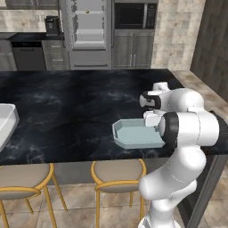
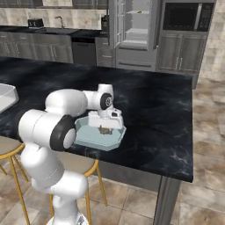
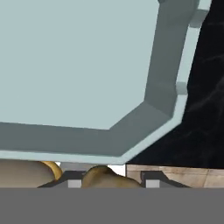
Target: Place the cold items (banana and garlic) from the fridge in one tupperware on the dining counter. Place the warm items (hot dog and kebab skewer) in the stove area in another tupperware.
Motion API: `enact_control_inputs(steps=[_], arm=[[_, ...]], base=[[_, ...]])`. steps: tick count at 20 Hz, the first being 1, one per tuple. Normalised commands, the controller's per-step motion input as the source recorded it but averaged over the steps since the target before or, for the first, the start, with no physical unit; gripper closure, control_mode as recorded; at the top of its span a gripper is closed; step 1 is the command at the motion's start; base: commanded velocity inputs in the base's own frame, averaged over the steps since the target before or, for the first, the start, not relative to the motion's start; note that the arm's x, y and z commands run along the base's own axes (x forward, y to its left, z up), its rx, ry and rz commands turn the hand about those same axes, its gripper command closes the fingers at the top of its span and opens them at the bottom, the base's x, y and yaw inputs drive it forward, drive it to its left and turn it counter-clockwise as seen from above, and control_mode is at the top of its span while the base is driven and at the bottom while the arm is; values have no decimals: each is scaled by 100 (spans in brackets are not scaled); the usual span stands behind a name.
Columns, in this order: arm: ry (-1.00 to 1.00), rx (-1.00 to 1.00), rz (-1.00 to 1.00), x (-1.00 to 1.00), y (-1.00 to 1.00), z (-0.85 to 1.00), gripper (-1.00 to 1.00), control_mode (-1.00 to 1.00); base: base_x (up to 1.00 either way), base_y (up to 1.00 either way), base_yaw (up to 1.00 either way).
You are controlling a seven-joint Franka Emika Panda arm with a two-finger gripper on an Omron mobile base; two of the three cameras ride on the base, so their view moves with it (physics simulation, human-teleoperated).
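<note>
A pale blue tupperware [image 1: 133, 133] with cut corners sits near the front edge of the dining counter [image 1: 67, 107], a black marble island. My gripper [image 2: 104, 127] hangs just above this tupperware [image 2: 94, 136], pointing down. In the hand view the gripper [image 3: 111, 179] is shut on a brownish-yellow item that looks like the garlic [image 3: 101, 176]. The tupperware floor [image 3: 74, 61] there holds nothing. Hot dog and kebab skewer are out of view.
A white tray [image 1: 6, 120] lies at the counter's left end. Two round stools [image 1: 118, 171] stand under the front edge. Across the kitchen stand the fridge [image 1: 89, 31] with doors open, a black dishwasher and a microwave cabinet [image 1: 133, 18].
</note>
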Motion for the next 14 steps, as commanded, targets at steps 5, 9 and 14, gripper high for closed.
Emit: enact_control_inputs(steps=[5,9,14], arm=[[7,3,13,55,0,-52,100,-100],[4,3,13,39,0,-42,100,-100],[0,1,9,6,1,-36,100,-100]], base=[[0,0,0],[0,0,0],[0,0,0]])
